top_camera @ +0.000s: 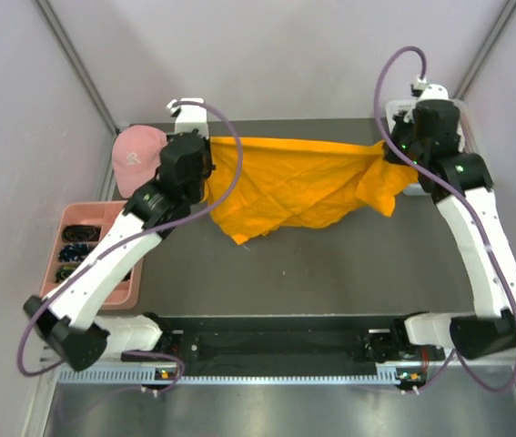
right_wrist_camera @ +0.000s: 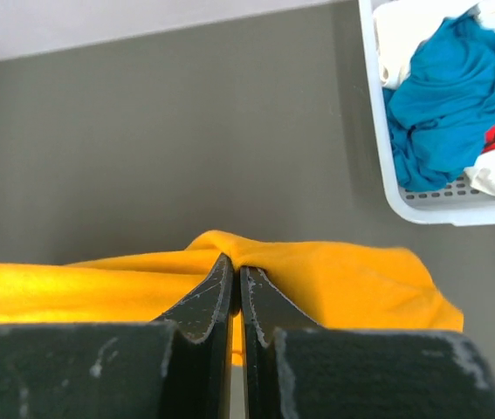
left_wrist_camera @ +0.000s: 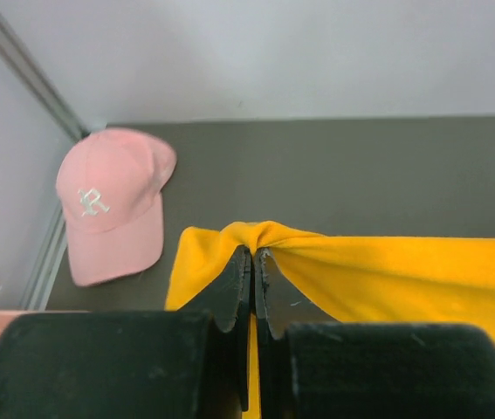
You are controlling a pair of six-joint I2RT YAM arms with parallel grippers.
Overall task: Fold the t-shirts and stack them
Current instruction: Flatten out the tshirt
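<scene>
An orange-yellow t-shirt (top_camera: 303, 187) hangs stretched between my two grippers over the far half of the dark table, its lower part sagging to a point near the middle. My left gripper (left_wrist_camera: 254, 253) is shut on the shirt's left top edge (left_wrist_camera: 264, 234), cloth bunched over the tips. My right gripper (right_wrist_camera: 235, 262) is shut on the right top edge (right_wrist_camera: 230, 244). A teal-blue t-shirt (right_wrist_camera: 448, 105) and white cloth (right_wrist_camera: 395, 44) lie crumpled in a white basket (right_wrist_camera: 422, 209) at the far right.
A pink baseball cap (top_camera: 136, 157) with a white logo lies at the table's far left corner, also seen as the cap (left_wrist_camera: 112, 201) in the left wrist view. A pink tray (top_camera: 71, 217) with dark items sits beside the table's left edge. Grey walls enclose the back and sides.
</scene>
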